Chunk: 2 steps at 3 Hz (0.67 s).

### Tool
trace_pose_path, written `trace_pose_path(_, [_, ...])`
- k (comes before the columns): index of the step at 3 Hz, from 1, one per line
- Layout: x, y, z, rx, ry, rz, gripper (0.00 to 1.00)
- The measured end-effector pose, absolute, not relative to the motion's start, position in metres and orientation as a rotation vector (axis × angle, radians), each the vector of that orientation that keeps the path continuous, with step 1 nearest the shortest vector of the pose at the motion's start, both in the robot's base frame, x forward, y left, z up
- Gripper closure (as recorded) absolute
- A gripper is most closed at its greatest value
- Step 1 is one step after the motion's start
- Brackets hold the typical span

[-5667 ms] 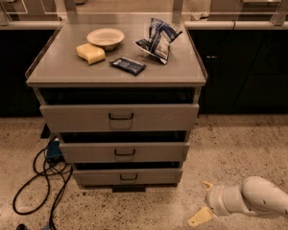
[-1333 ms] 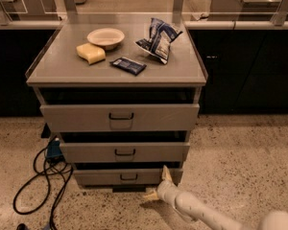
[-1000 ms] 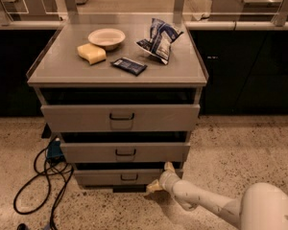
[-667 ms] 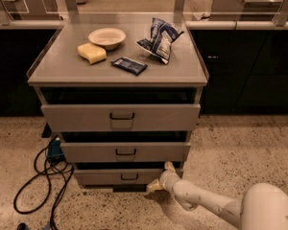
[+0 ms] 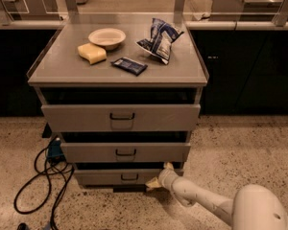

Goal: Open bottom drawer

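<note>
The bottom drawer [image 5: 101, 177] is the lowest and shallowest grey front of the cabinet, with a small black loop handle [image 5: 129, 177] at its centre. It stands about flush with the drawers above. My gripper [image 5: 159, 175] is at the end of the white arm [image 5: 206, 205] that reaches in from the lower right. It sits at the right end of the bottom drawer's front, to the right of the handle, with one fingertip near the drawer's top edge and one near the floor.
The cabinet top [image 5: 77, 73] holds a white bowl [image 5: 107, 37], a yellow sponge [image 5: 91, 52], a dark snack bar [image 5: 128, 65] and a blue chip bag [image 5: 160, 39]. Black cables [image 5: 41, 174] and a blue plug lie on the floor to the left. Dark counters stand behind.
My arm came in from the lower right and brought the gripper down to the right end of the bottom drawer. It is still moving. The drawer front looks unmoved.
</note>
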<state>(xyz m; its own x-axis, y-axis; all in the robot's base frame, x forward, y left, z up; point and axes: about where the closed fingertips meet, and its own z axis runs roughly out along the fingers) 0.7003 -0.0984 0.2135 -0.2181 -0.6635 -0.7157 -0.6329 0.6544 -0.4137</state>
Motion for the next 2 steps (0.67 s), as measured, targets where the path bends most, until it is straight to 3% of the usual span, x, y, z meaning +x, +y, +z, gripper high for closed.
trace_pose_path(1, [0.72, -0.057, 0.162, -1.032, 1.941, 0.096, 0.0])
trace_pose_path(2, [0.72, -0.057, 0.1619, -1.032, 1.941, 0.096, 0.0])
